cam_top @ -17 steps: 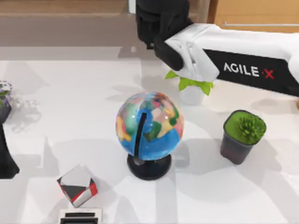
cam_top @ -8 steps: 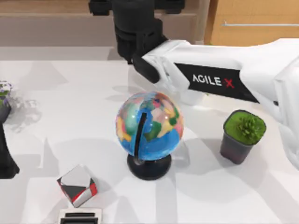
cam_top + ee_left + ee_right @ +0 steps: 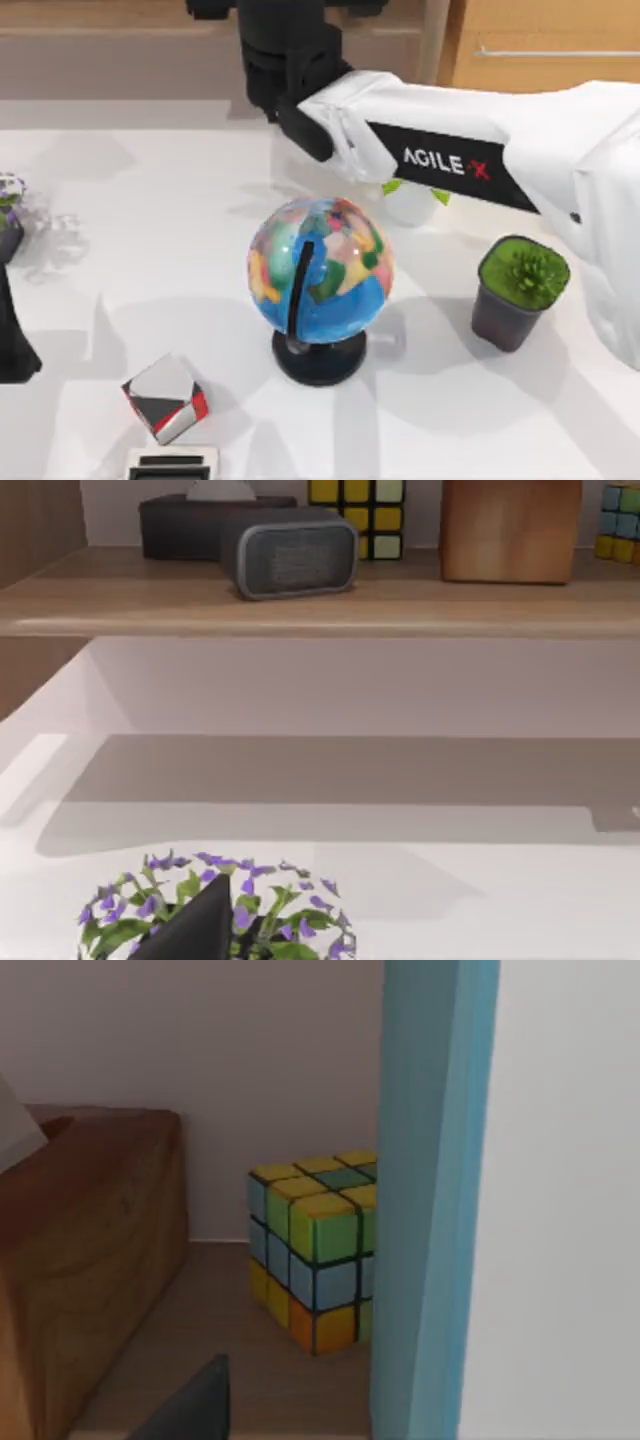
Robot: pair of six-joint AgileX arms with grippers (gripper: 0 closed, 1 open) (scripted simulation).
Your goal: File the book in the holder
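The globe [image 3: 320,275] stands mid-table. The cube [image 3: 166,397] lies toward its near left. The potted plant [image 3: 520,290] stands at its right.

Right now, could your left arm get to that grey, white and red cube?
Probably yes. The left arm sits at the table's left edge, the cube lies close by, and only bare tabletop separates them.

Right arm [image 3: 470,165] stretched across the table's far side toward the upper left; left arm [image 3: 12,340] at left edge
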